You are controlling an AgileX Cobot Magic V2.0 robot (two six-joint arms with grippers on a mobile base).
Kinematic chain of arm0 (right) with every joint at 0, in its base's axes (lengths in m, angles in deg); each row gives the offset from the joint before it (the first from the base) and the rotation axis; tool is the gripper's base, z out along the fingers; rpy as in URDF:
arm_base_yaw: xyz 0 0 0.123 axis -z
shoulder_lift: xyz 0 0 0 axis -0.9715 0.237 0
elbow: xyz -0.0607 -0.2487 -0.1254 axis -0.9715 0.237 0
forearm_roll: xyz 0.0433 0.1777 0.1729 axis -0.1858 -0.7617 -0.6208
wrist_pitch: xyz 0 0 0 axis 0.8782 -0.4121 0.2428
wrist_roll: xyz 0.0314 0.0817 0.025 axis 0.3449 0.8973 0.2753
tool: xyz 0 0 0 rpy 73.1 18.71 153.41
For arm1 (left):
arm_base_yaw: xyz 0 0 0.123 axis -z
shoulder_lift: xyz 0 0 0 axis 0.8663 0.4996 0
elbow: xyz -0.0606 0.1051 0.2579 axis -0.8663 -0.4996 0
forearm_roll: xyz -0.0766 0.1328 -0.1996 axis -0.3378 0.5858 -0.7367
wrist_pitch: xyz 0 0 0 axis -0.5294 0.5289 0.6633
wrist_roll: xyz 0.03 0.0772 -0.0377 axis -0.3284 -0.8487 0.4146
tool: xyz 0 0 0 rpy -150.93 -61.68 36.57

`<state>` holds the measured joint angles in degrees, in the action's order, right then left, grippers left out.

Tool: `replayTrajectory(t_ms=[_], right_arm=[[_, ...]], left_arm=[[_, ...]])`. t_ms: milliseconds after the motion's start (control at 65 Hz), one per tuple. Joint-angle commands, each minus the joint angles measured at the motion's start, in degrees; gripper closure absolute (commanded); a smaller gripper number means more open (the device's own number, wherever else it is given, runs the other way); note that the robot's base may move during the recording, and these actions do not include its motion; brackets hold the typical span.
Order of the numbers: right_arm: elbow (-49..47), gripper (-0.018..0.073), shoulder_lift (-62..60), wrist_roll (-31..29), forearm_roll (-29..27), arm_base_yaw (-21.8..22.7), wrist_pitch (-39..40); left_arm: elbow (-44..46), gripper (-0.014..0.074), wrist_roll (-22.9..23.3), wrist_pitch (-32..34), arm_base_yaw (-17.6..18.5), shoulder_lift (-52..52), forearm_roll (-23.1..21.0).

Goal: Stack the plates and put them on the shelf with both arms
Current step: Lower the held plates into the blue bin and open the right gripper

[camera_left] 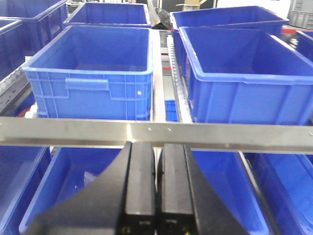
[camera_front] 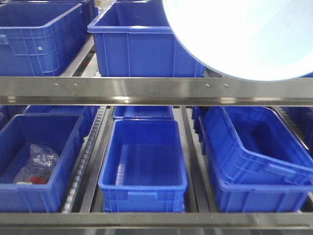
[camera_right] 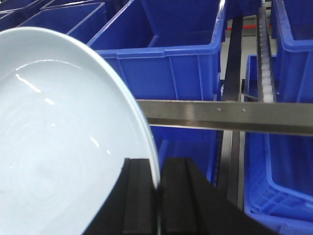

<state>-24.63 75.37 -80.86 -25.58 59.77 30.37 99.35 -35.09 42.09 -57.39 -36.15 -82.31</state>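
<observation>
A large pale bluish-white plate (camera_right: 58,137) fills the left of the right wrist view. It stands on edge, and my right gripper (camera_right: 157,177) is shut on its rim, one black finger on each face. The same plate (camera_front: 244,34) covers the front view's top right, in front of the shelf's upper tier. I cannot tell whether a second plate lies against it. My left gripper (camera_left: 157,164) is shut with nothing between its fingers. It faces the shelf's steel front rail (camera_left: 146,132). That rail (camera_front: 146,90) crosses the whole front view.
Blue plastic bins fill both shelf tiers. Below the rail are an empty bin (camera_front: 142,156) in the middle, a bin with bagged items (camera_front: 36,164) on the left and a tilted bin (camera_front: 259,147) on the right. Roller tracks (camera_front: 88,152) run between them.
</observation>
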Motion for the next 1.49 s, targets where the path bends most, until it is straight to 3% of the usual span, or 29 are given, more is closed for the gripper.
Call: replayTrajectory(t_ms=[0,1478], right_arm=[[-1.7,0.0511,-0.5,0.5,0.3,0.0,5.7],[-1.7,0.0511,-0.5,0.5,0.3,0.0,5.7]], left_arm=[[2.2,0.0514,0.0,5.2,0.4,0.5,-0.6],[2.2,0.0514,0.0,5.2,0.4,0.5,-0.6]])
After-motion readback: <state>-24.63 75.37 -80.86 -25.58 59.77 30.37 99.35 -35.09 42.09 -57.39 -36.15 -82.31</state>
